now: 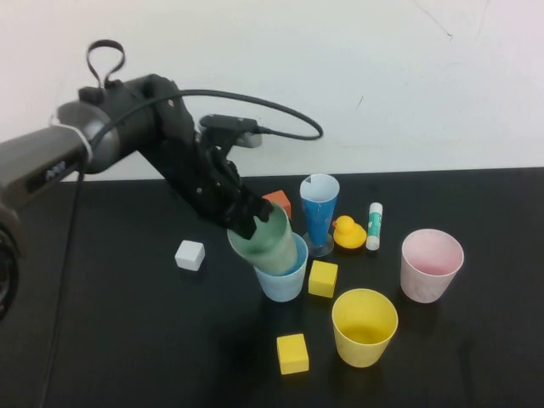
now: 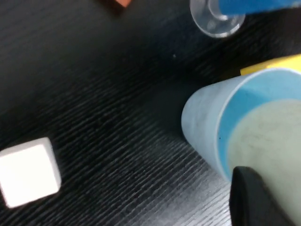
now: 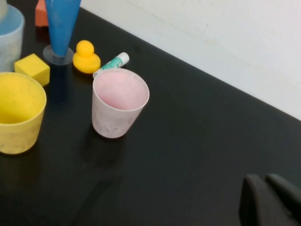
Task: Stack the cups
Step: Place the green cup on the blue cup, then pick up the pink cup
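The left gripper pinches the rim of the green cup, which is tilted with its base lowered into the blue cup near the middle of the table; it sits partway in, not yet level, so the nesting looks unfinished. The right gripper hangs apart over bare table with its fingers pressed together, holding nothing.

Just beside the blue cup lies a yellow block; behind it stands the tall blue glass, with a duck and a glue stick near it; an orange block shows behind the gripper, a white cube lies to the left, and a second yellow block sits nearer the robot. The yellow cup and pink cup stand upright and empty to the right, well apart from the pair.

These cups look like thin, light plastic, stiff enough but smooth and liable to tip or slide if nudged; the rim wall, one finger inside and one outside, seems the sound place to hold; tapered walls should guide each into the next, though a crooked drop may jam.
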